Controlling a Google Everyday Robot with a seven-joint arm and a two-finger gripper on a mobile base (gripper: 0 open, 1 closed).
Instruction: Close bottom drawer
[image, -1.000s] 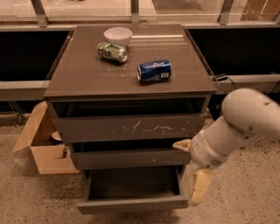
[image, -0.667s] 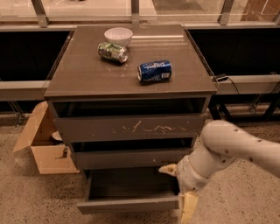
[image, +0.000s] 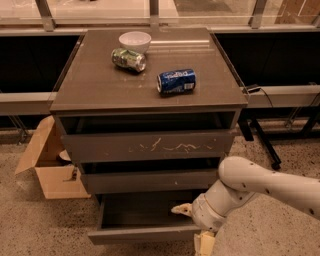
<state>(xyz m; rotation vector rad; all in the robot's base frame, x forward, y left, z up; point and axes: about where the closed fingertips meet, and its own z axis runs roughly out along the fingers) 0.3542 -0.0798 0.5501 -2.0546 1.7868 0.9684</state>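
The bottom drawer (image: 140, 233) is the lowest of the grey-brown cabinet's three drawers. It stands pulled out, with its shallow box open to view. My gripper (image: 192, 227) is at the right end of the drawer's flat front. One cream finger (image: 180, 209) reaches over the drawer box and the other (image: 204, 244) hangs in front of and below the drawer front. The fingers are spread apart and hold nothing. My white arm (image: 260, 185) comes in from the lower right.
Above are the middle drawer (image: 145, 181) and the white-scratched top drawer (image: 150, 146). On the cabinet top (image: 90, 90) lie a blue can (image: 176, 81) and a green can (image: 129, 59), beside a white bowl (image: 135, 40). An open cardboard box (image: 50, 165) sits on the floor at the left.
My arm has swung down and left, bringing the gripper from beside the middle drawer to the right end of the bottom drawer's front. The drawer stays pulled out.
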